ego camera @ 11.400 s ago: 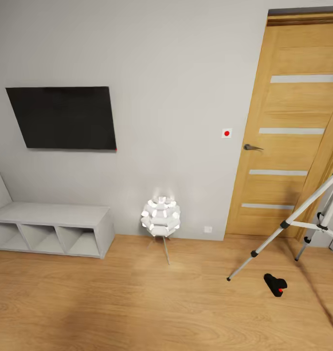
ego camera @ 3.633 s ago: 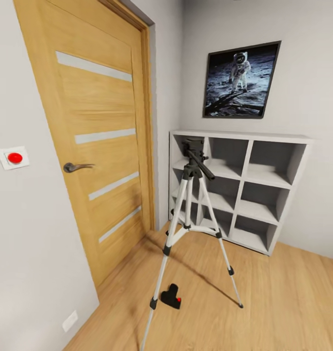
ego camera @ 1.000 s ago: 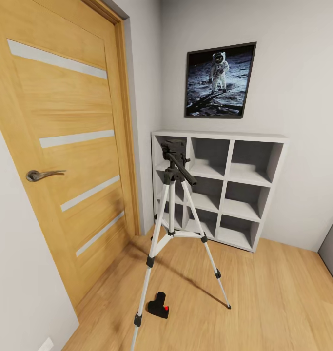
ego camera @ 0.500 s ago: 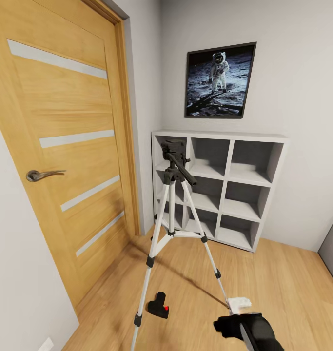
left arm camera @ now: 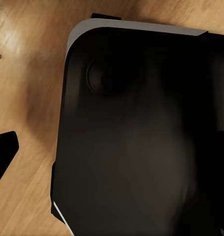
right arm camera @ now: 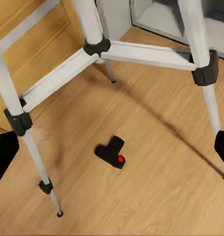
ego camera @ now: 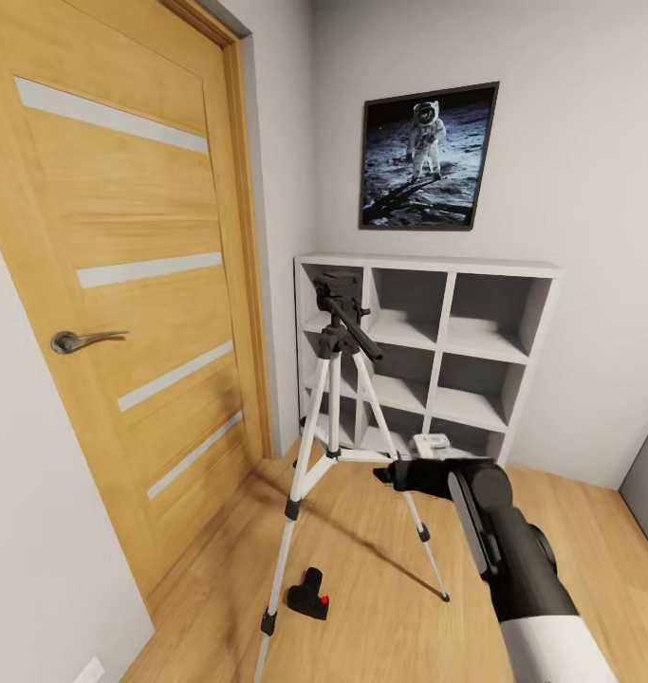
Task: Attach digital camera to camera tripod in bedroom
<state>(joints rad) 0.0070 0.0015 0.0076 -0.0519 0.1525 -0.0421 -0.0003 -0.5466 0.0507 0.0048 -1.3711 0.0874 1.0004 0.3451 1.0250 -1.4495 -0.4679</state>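
The camera (ego camera: 307,595) is lying on the floor (ego camera: 551,531) between the tripod (ego camera: 341,417) legs, red dot facing up. The right claw (ego camera: 385,472) is hovering well above it, fingers spread and empty, likely lining up a grasp. The left claw's state cannot be told.
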